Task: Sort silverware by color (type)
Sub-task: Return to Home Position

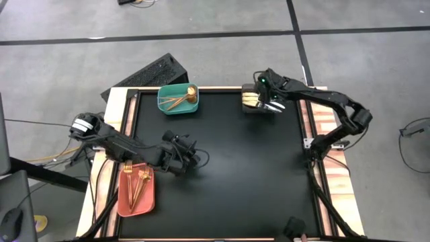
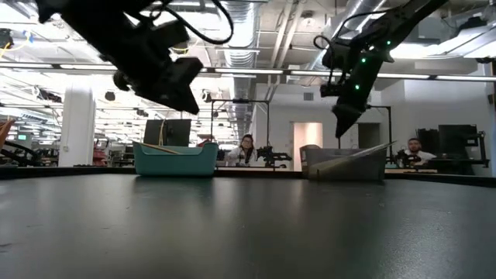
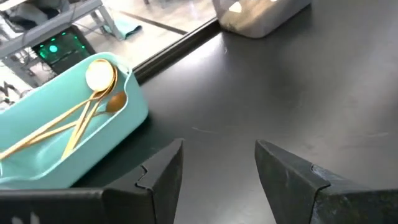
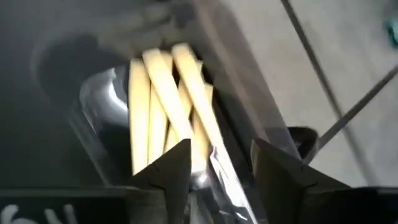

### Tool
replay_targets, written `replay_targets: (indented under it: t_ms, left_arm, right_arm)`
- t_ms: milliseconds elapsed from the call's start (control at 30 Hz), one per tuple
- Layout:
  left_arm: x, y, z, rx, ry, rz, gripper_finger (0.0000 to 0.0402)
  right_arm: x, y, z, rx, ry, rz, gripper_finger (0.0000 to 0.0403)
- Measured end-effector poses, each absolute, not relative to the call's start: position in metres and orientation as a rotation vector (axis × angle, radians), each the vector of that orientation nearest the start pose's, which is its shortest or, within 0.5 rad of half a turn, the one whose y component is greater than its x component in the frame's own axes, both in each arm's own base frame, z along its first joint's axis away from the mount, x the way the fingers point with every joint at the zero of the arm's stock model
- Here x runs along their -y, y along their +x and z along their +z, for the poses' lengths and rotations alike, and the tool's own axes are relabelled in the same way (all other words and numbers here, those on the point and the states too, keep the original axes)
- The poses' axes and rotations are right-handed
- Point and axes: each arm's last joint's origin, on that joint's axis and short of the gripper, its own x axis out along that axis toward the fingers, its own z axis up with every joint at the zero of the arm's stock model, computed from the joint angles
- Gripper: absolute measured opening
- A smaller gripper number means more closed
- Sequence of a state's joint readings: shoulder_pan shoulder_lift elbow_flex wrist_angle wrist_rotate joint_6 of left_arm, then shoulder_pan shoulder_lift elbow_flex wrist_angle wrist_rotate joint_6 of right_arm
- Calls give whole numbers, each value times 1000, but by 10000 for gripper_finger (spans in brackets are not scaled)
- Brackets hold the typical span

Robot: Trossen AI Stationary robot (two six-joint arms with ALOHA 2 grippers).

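The table [image 1: 235, 181] is bearing three bins. The left arm is stretching low from the left edge toward the middle, left gripper [image 1: 196, 157] fingers spread, gripping nothing. The right arm is bending along the far edge, right gripper [image 1: 274, 106] hanging spread over the black bin [image 1: 246, 89], where the knives [image 4: 165, 93] are lying. Spoons [image 1: 180, 99] are resting in the far-edge teal bin [image 1: 161, 107], forks [image 1: 134, 185] in the left-edge salmon bin [image 1: 149, 202].

Black surface [image 1: 235, 171]; teal bin [image 1: 177, 111] at far edge; grey bin [image 2: 349, 167] far right; salmon bin [image 1: 145, 206] near left.
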State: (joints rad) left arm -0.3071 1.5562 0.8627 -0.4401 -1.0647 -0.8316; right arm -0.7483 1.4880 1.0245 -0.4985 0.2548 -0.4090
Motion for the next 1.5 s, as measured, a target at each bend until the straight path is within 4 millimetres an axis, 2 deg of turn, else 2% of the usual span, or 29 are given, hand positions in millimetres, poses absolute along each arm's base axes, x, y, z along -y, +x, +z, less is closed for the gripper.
replay_targets:
  t_ms: [67,167,300,500,700,900,1033,1200,1267,1367,1467,1500]
  left_arm:
    - [52,276,182,-572,1,935,187]
    - [41,281,176,-598,-18,885,187]
    - [36,285,169,-538,-30,821,187]
    - [37,290,168,-439,11,662,187]
    - [31,301,181,-301,-18,396,187]
    - [35,300,198,-206,-5,364,187]
    - [45,285,223,-171,42,343,187]
    - [51,255,251,-185,105,370,175]
    - [52,247,257,-193,95,335,151]
    - [54,244,256,-196,67,248,93]
    - [56,245,243,-180,52,166,23]
    - [56,245,237,-169,46,150,12]
  right_arm:
    - [205,216,236,-1062,6,-758,193]
    - [189,220,236,-902,147,-665,196]
    - [150,230,233,-671,153,-527,184]
    - [84,230,231,-345,155,-342,158]
    - [30,228,228,-191,157,-118,137]
    - [-15,229,240,-75,156,85,120]
    - [-30,221,252,-3,144,149,113]
    - [-35,204,267,57,82,96,107]
    - [-36,196,271,52,62,87,99]
    - [-38,189,272,28,54,99,74]
    - [-44,186,272,19,53,121,33]
    - [-47,185,271,17,49,124,18]
